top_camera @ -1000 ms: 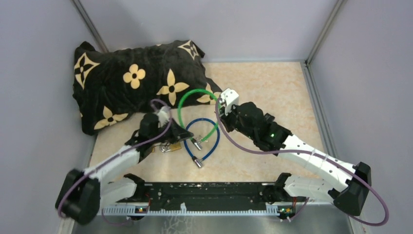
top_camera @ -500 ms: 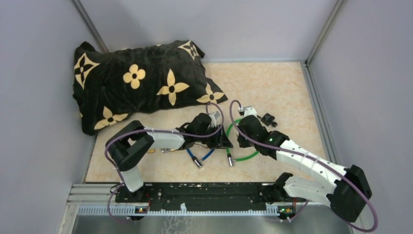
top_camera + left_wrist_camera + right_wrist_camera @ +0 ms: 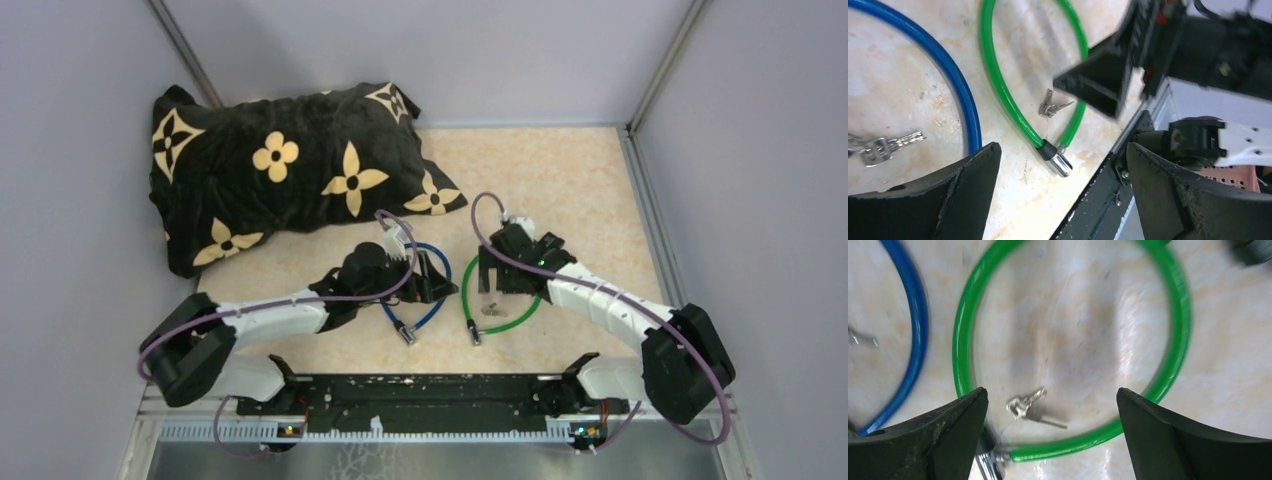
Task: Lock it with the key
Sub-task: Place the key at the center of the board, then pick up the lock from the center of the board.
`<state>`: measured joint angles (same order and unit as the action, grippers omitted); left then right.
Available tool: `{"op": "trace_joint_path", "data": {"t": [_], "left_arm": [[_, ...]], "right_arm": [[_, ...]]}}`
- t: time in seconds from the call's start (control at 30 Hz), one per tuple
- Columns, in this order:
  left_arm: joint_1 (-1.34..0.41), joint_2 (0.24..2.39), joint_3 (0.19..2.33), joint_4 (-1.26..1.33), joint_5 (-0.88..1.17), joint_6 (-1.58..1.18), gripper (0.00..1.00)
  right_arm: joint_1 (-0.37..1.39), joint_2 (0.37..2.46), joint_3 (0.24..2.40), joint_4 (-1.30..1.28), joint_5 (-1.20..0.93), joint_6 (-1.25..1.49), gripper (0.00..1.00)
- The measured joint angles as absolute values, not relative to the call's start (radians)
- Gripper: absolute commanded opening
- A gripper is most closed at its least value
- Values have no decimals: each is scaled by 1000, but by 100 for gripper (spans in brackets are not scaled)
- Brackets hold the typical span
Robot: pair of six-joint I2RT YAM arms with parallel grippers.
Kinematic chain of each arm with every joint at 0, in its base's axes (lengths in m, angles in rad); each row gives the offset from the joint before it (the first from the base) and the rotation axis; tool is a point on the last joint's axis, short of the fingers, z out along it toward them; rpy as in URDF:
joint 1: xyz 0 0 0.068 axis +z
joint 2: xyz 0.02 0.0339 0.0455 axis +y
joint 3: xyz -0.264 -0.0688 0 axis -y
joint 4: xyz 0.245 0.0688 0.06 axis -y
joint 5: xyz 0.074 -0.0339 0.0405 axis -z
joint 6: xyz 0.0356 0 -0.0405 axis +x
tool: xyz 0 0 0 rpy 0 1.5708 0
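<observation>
Keys beneath spread right jaws

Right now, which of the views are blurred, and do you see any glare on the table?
Right wrist: motion blur smears the green cable lock and the blue cable lock; pale glare on the table inside the green loop. Left wrist: cables sharp, right arm blurred. Top external: sharp, evenly lit.

1. My left arm is wearing white shells between black joints.
2. My right arm is matching it, white on black.
3. A purple cable is looping along each arm.
4. My fingers are showing matte black, wedge-shaped.
</observation>
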<state>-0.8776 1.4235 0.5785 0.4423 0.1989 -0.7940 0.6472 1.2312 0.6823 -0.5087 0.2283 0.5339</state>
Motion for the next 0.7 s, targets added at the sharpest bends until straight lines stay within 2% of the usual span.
{"op": "trace_joint_path", "data": {"t": [0.17, 0.3, 0.37, 0.47, 0.7], "left_arm": [[-746, 1167, 465, 452, 211, -785, 98], [-562, 1006, 386, 417, 219, -801, 98], [-494, 917, 336, 402, 218, -813, 98], [-428, 785, 269, 375, 221, -829, 99], [-352, 663, 227, 327, 220, -829, 98]], "right_arm": [[442, 1232, 780, -500, 270, 519, 98], [270, 1269, 816, -481, 301, 517, 84], [223, 1322, 838, -469, 318, 522, 81], [191, 1417, 869, -454, 351, 544, 80], [187, 1608, 980, -464, 419, 574, 75]]}}
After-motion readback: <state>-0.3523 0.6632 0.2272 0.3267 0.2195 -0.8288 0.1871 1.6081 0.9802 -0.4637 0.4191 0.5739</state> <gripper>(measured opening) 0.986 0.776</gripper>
